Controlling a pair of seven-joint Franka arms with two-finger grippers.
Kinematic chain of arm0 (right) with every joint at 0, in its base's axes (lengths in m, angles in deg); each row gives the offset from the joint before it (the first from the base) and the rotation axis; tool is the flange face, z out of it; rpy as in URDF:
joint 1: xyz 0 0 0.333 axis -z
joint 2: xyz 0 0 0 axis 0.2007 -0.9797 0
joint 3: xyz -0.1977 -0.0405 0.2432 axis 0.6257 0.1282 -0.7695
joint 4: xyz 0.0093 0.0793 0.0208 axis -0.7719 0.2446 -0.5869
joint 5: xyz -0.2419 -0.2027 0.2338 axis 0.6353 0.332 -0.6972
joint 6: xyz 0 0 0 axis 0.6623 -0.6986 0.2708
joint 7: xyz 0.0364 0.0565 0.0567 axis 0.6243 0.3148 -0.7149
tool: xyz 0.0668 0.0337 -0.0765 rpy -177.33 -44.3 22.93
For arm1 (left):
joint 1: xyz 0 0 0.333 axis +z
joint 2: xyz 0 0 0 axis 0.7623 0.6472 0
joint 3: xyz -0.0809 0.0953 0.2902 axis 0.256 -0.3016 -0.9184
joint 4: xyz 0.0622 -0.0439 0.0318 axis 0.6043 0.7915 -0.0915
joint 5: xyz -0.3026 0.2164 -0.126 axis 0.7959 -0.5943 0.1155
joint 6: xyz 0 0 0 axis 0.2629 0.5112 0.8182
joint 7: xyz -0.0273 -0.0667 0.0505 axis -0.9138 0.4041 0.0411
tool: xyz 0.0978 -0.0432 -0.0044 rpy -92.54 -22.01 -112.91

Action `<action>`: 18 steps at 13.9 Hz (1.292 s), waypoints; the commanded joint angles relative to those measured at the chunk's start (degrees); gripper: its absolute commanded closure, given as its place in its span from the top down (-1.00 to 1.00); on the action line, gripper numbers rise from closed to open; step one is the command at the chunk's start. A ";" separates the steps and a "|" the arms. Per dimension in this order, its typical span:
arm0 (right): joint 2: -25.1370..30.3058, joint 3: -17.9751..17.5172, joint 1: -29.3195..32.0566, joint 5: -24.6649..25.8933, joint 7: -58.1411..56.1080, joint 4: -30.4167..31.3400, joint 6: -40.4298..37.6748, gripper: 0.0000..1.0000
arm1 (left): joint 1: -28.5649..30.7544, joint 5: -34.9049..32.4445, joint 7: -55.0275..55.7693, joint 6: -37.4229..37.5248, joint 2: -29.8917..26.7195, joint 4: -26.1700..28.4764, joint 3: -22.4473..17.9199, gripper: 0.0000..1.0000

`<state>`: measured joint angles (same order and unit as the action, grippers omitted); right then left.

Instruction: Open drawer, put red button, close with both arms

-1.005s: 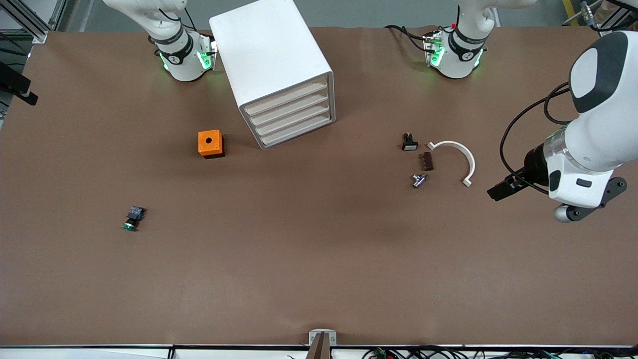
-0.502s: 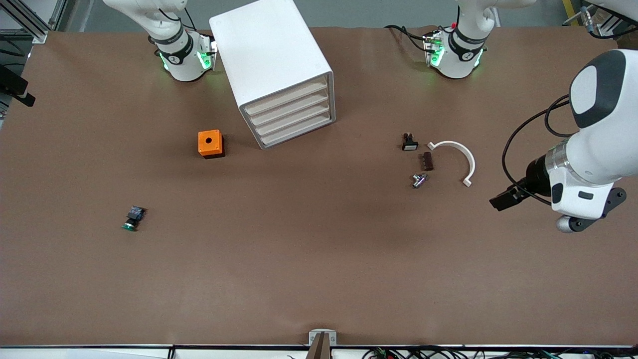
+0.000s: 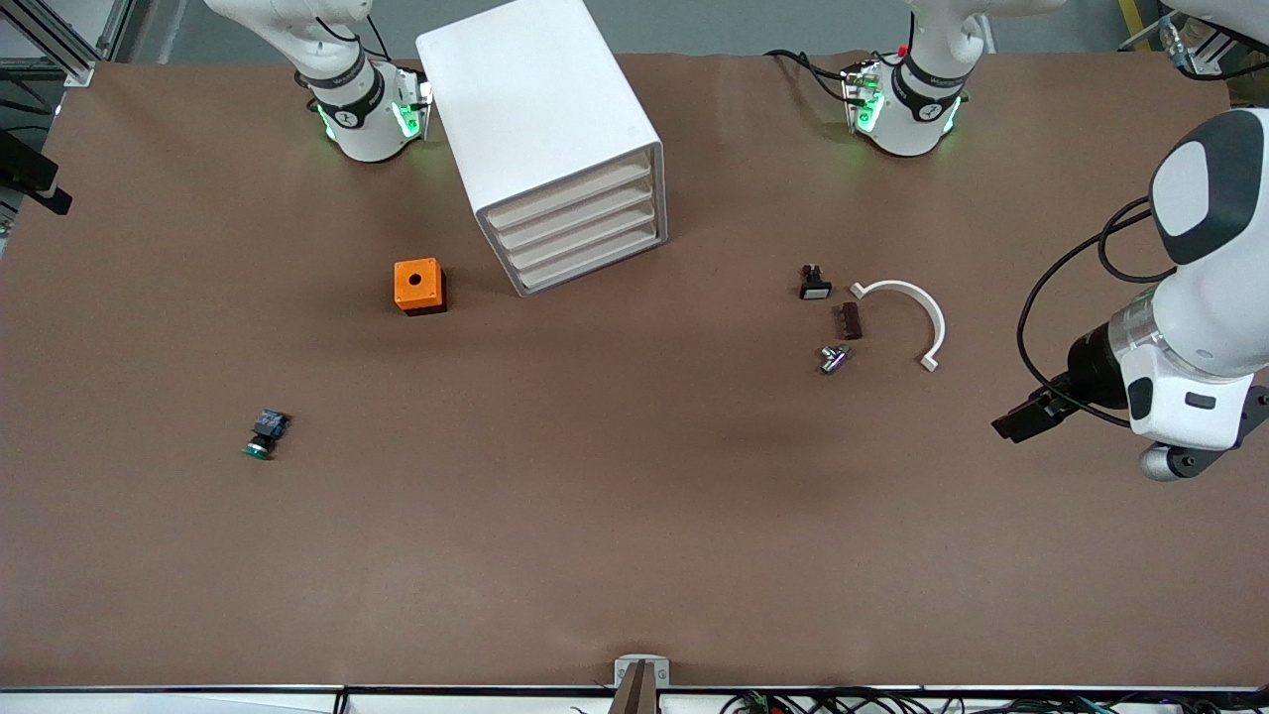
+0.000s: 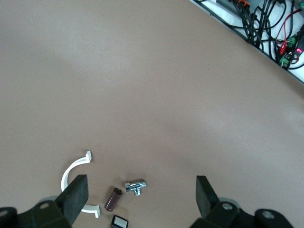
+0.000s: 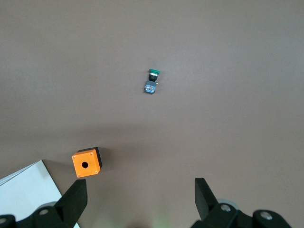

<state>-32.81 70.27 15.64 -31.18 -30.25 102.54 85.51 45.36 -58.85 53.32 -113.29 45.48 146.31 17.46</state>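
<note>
**Entry: two-arm table, task not yet begun**

- Cabinet [image 3: 540,109]: white, stands between the arm bases. Its four drawers [image 3: 577,226] are all shut (nothing marks which one is meant).
- Red button: not found in any view. The only capped button of that build is the green-capped button [image 3: 264,434], lying toward the right arm's end of the table and nearer the front camera than the orange box [image 3: 418,286].
- Small parts toward the left arm's end: black switch with pale cap [image 3: 815,283], brown cylinder [image 3: 850,320], chrome fitting [image 3: 834,358], white curved clip [image 3: 907,317].
- Left gripper [image 4: 141,177]: fingers spread wide, holding nothing, high over the table beside that cluster of parts.
- Right gripper [image 5: 140,185]: likewise wide apart and empty, high over the table by the orange box and the cabinet's corner.

**Risks, as judged**
- Picking the green-capped button by mistake, since it is the only look-alike in sight.
- The plain drawer fronts give the fingers little to hook, so a pull may slip.
- The cabinet looks unanchored and a one-handed pull could drag or turn it (hence the second arm to brace).
</note>
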 commanded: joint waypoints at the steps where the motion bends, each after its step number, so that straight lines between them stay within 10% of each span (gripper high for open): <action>1: 1.12 0.02 -0.29 -0.08 0.68 1.29 0.33 1.00 | 2.54 5.43 -0.87 -1.54 -1.43 -0.13 0.91 1.00; 13: 1.21 0.02 -0.20 0.01 0.68 1.29 -0.47 1.00 | 9.14 5.58 -24.76 2.57 -5.73 1.35 -0.14 1.00; 18: 1.47 0.02 -0.29 0.10 0.59 1.47 -1.16 1.00 | 9.06 1.00 -34.53 1.63 -17.58 14.87 0.47 1.00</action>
<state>-32.78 70.26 15.64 -31.18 -30.25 102.93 84.97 54.19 -56.63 21.15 -109.45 35.43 152.36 17.56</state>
